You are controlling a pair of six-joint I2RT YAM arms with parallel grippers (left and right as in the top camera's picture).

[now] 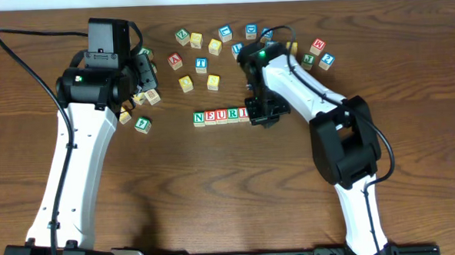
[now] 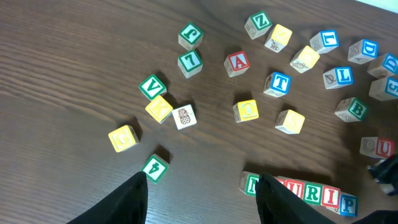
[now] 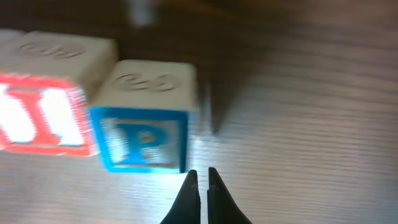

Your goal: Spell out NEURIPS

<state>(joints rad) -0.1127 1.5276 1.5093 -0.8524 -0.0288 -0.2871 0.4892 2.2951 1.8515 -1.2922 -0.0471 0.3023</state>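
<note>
- Nearest the right wrist camera, the right hand (image 3: pixel 202 175) had its two fingertips pressed together with nothing between them. It sat low over the table (image 3: pixel 298 124), just in front of the blue P cube (image 3: pixel 144 140).
- That P cube stood free on the table at the end of the word, just beside the red I cube (image 3: pixel 43 115). Blur hid whether the two cubes touched or lined up exactly.
- Doing this step well probably meant using the closed tips as a pusher. A gentle nudge square on the P's face, not at a corner, would likely slide it flush without turning it or shoving the row (image 1: pixel 221 116).
- Farther off, the left hand (image 2: pixel 202 200) hung with fingers apart and empty above the loose cubes (image 2: pixel 247 111), where the last letter would have to be found.
</note>
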